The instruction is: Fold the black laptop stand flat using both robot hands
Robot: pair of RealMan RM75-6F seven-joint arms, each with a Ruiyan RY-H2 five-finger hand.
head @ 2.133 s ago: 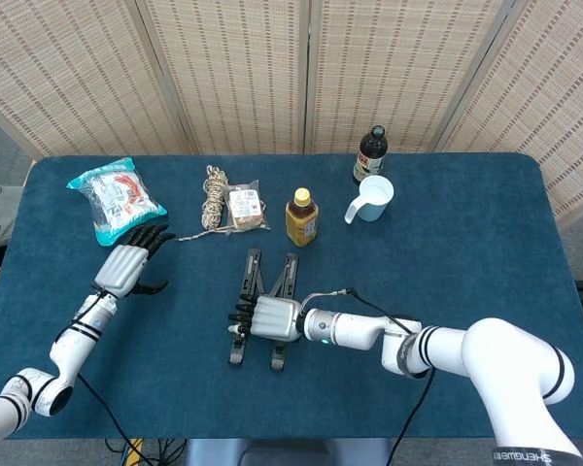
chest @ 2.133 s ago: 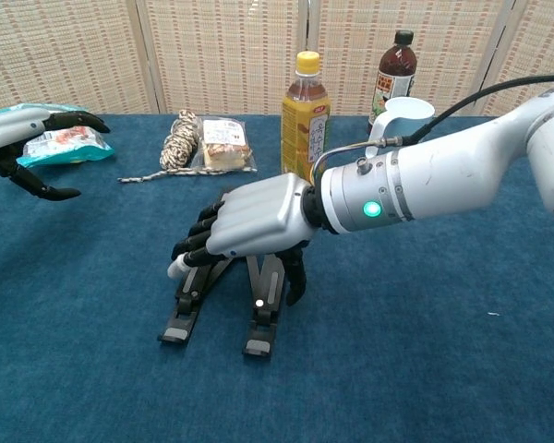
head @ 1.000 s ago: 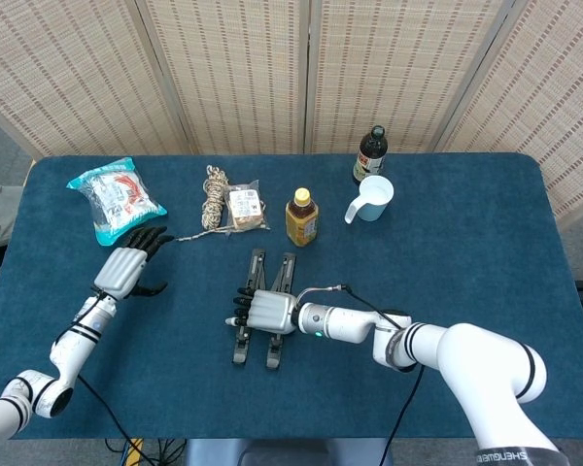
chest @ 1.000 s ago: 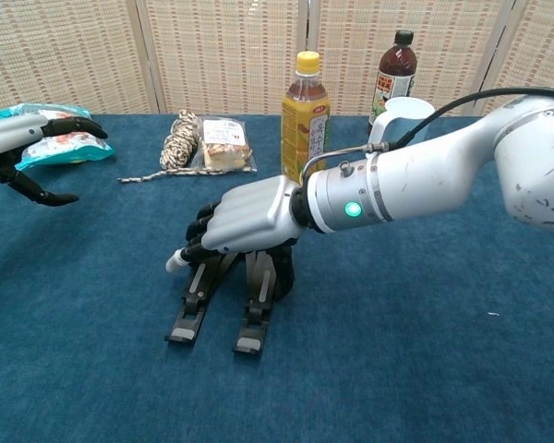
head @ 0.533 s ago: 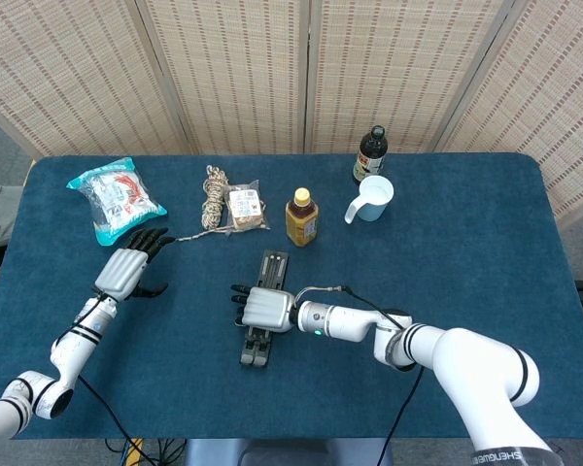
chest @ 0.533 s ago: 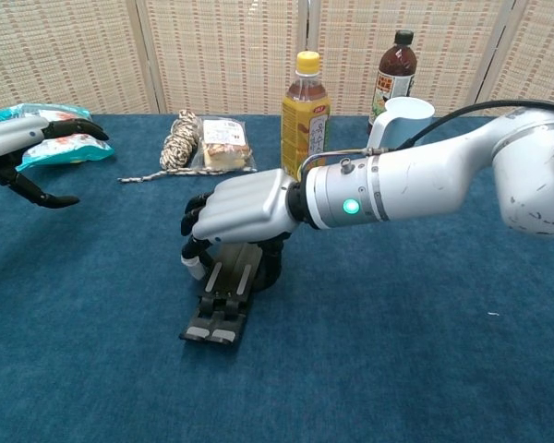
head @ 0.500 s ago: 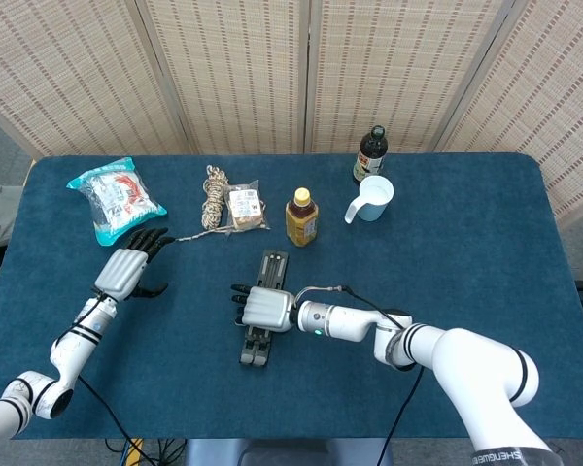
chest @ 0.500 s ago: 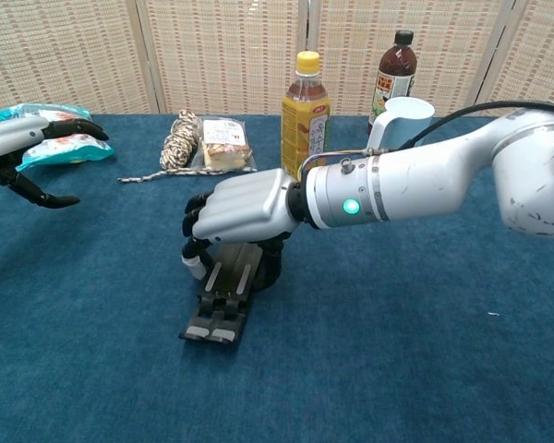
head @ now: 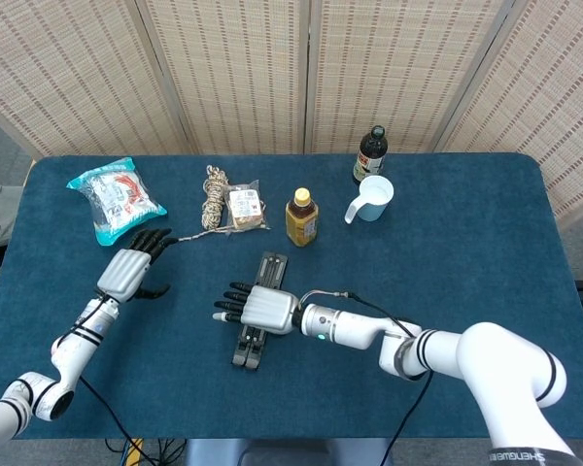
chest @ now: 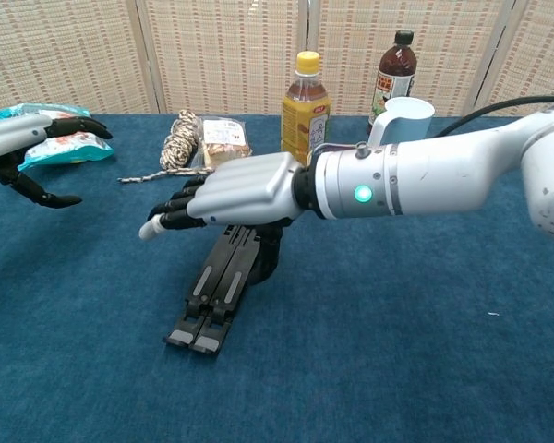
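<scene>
the right hand (chest: 245,191) hovers flat, fingers spread and holding nothing, right above the black laptop stand (chest: 221,281), whose two arms lie together, seemingly collapsed. the left hand (head: 128,269) waits open, well apart.

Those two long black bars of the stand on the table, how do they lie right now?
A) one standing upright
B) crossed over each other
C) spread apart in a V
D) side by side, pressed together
D: in the head view the laptop stand shows its two bars lying parallel and close together, partly under the right hand, whose fingers are stretched out flat above it.
</scene>
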